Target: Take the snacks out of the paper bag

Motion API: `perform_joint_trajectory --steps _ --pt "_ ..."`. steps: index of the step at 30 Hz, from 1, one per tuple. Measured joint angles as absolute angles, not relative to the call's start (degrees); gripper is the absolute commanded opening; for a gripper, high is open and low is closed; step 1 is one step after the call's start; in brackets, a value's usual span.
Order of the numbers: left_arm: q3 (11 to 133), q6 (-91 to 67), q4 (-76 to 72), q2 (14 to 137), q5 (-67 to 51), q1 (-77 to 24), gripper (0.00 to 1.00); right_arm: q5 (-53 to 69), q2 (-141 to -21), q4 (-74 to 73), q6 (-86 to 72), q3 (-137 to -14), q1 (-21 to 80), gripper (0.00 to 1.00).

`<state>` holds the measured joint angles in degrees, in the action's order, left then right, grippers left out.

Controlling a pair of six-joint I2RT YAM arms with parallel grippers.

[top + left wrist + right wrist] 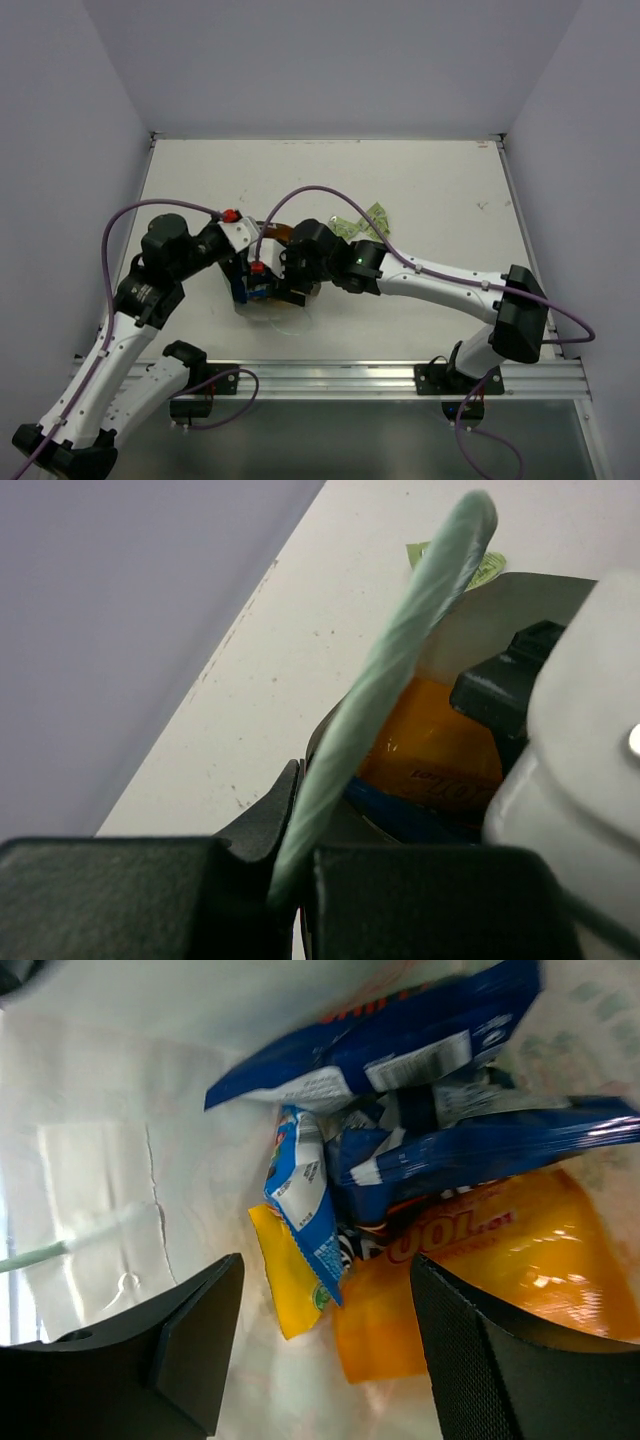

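The paper bag (247, 306) lies at mid-table under both grippers. My left gripper (295, 850) is shut on its mint-green rope handle; in the top view the left gripper (243, 272) is at the bag's left. My right gripper (328, 1300) is open inside the bag's mouth, touching nothing. Before it lie two dark blue chip bags (380, 1050) (480, 1145), a blue candy pack (305, 1200), a yellow pack (290, 1280) and an orange pouch (500, 1270). The orange pouch (430, 740) also shows in the left wrist view. The right gripper (290, 288) is at the bag's middle in the top view.
Pale green sachets (362, 222) lie on the table behind the right wrist; one shows in the left wrist view (480, 572). A thin string handle (290, 325) trails toward the near edge. Purple cables arch over both arms. Walls close in the left, back and right.
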<state>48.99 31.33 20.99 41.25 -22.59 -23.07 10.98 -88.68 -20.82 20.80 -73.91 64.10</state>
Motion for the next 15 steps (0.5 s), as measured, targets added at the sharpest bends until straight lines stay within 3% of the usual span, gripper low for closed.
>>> perform_joint_trajectory --steps 15 --pt "49.17 30.13 19.38 43.66 -22.37 -23.07 0.00 10.00 -91.02 -14.63 21.34 -71.00 64.14 0.67"
